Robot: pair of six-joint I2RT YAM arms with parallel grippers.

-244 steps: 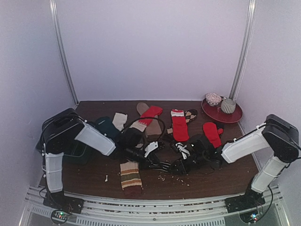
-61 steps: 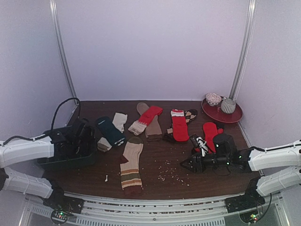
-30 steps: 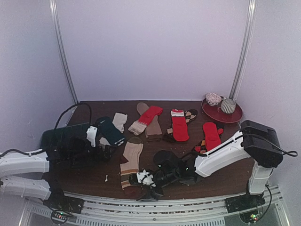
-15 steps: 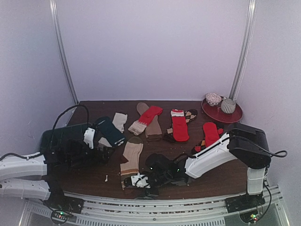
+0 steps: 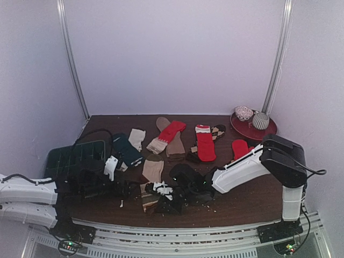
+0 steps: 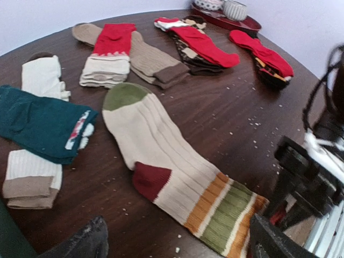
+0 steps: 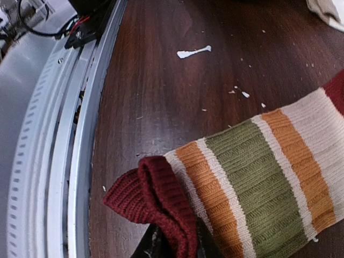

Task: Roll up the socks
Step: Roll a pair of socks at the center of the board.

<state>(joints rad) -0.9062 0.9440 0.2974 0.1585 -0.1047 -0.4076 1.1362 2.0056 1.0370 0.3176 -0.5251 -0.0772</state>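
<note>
Found the right hand (image 7: 172, 244) clenched on the maroon cuff (image 7: 156, 193) of the striped sock (image 7: 269, 177). Saw that cuff pinched into a fold and raised off the bench (image 7: 161, 80), with only a dark sliver of the fingers (image 7: 153, 248) visible under it. Logged orange and green bands just behind the cuff, then tan, lying flat on the wood. Noted a white scrap (image 7: 193, 52) and pale crumbs close by, and a metal rail (image 7: 70, 140) along the near edge.

Found the left hand (image 6: 180, 231) released, fingers (image 6: 80, 244) spread wide, low over the bench at the sock's cuff end, gripping nothing. Cannot tell whether touching the sock. From the top view, placed both hands close together at the sock's near end, left of bench centre.

Working outward:
- Marked a teal sock (image 6: 37, 121) just left of the striped sock's green toe, lying across a cream sock (image 6: 29, 180) with a tan cuff.
- Marked the same cream sock (image 6: 40, 75) showing again just beyond the teal one.
- Farther back, marked a red sock (image 6: 110, 51) overlapping a brown sock (image 6: 148, 62).
- To the right, marked a second red sock (image 6: 204, 45) laid over an argyle sock (image 6: 185, 52).
- Marked a third red sock (image 6: 260, 51) near the right edge.
- Spotted a red plate (image 6: 231, 20) at the far right corner, carrying two small vessels.
- Spotted the green tray (image 5: 72, 156) at the left edge, behind the left arm.
</note>
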